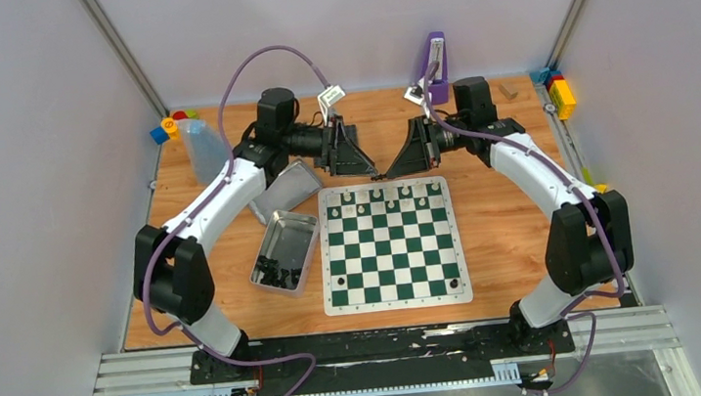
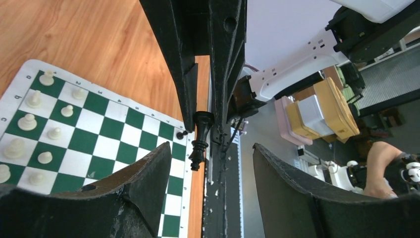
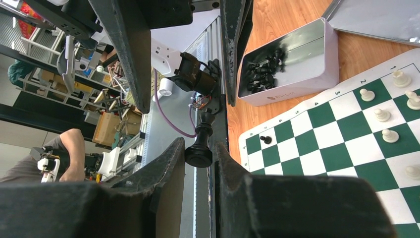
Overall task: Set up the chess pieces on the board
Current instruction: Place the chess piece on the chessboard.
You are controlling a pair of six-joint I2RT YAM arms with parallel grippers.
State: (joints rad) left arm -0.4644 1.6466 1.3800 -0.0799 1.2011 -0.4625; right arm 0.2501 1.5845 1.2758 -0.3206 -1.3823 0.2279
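Holding a black chess piece (image 3: pixel 202 135) by its round base, my right gripper (image 3: pixel 200 149) is pinched narrow on it just beyond the far edge of the board (image 1: pixel 397 303), the piece's head pointing across at my left gripper (image 2: pixel 212 148). That one stands wide, its fingers (image 2: pixel 148 168) on either side of the piece and apart from it, with nothing in its grasp. In the top view the two grippers meet tip to tip over the board's far edge and the piece shows only as a small dark bit between them. Only the wrist views show it large, and even there I cannot tell which kind of piece it is. Cream-white pieces (image 1: pixel 391 194) stand in the board's two far rows, but the left wrist view cuts some off at its edge and my own finger hides others, so I cannot count them. One black pawn (image 3: pixel 266 139) sits near the board's near left corner and a second black pawn (image 2: pixel 184 133) near its near right corner, both tiny in the top view. Left of the board on the wooden tabletop (image 1: pixel 498 232) an open tin (image 1: pixel 311 236) holds black pieces (image 1: pixel 279 272) in a dark heap too tangled to sort. Its lid (image 1: pixel 287 190) lies just beyond it, cropped in the right wrist view.
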